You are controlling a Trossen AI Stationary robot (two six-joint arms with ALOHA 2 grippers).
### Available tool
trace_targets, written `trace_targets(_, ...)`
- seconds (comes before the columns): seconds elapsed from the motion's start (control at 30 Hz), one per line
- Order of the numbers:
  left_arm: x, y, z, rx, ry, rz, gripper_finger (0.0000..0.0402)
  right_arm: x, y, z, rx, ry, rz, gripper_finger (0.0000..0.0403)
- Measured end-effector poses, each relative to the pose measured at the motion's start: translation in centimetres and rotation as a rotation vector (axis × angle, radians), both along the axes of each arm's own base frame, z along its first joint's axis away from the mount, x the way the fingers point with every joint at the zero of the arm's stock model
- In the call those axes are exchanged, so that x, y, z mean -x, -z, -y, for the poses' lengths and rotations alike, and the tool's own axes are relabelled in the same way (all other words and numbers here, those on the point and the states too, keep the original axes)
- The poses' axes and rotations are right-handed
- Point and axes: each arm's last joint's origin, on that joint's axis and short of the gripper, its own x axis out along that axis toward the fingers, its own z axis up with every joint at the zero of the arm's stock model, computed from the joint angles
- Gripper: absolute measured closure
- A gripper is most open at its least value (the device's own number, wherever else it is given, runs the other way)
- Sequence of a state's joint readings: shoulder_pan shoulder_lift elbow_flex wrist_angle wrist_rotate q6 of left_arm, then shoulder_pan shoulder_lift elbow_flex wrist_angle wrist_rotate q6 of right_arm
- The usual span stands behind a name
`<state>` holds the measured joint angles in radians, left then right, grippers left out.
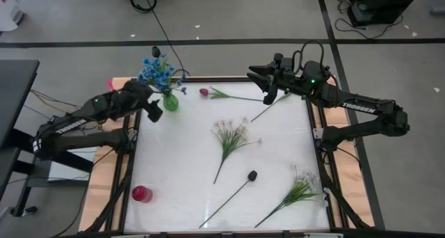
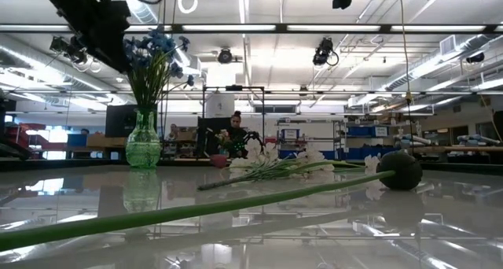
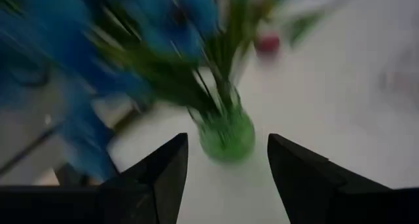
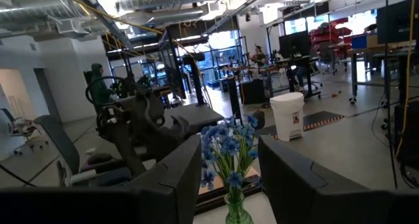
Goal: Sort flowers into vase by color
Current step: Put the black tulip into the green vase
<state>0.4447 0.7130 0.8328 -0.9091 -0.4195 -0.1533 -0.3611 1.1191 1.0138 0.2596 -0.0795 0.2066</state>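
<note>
Blue flowers (image 1: 156,70) in green vase (image 1: 170,101) — left gripper (image 1: 154,113) open just beside

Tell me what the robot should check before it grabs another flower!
1. Blue flowers standing in the green vase: ok.
2. Green vase upright: ok, it stands straight in the low view.
3. Left gripper open and empty beside the vase: ok.
4. Right gripper empty: ok, raised near the table's far edge, nothing between its fingers.
5. Red vase ready for the pink-red tulip: ok, it stands empty at the near left corner.
6. Flowers left on the table: not ok, the tulip, white sprigs and a black bud lie unsorted.
</note>
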Motion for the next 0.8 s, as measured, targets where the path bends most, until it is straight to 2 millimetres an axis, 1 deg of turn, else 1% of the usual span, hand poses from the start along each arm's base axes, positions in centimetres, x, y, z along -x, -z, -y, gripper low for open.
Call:
trace_targets(0.07, -0.3, 0.2, 0.2, 0.076, -0.013, -0.033, 0.0185, 0.0, 0.0, 0.0, 0.000, 0.000, 0.000, 0.0243)
trace_targets(0.37, -1.6, -0.2, 1.0, 0.438, -0.095, -0.066, 0.0186, 0.0, 0.0, 0.0, 0.000, 0.000, 0.000, 0.0243)
trace_targets(0.57, -2.8, 0.7, 2.4, 0.793, -0.103, -0.073, 0.0188, 0.0, 0.0, 0.0, 0.000, 0.000, 0.000, 0.0243)
trace_targets(0.63, -3.3, 0.9, 3.1, 0.851, -0.103, -0.079, 0.0192, 0.0, 0.0, 0.0, 0.000, 0.000, 0.000, 0.0243)
trace_targets(0.8, -4.1, 1.2, 4.6, 0.908, -0.166, -0.096, 0.0212, 0.0, 0.0, 0.0, 0.000, 0.000, 0.000, 0.0243)
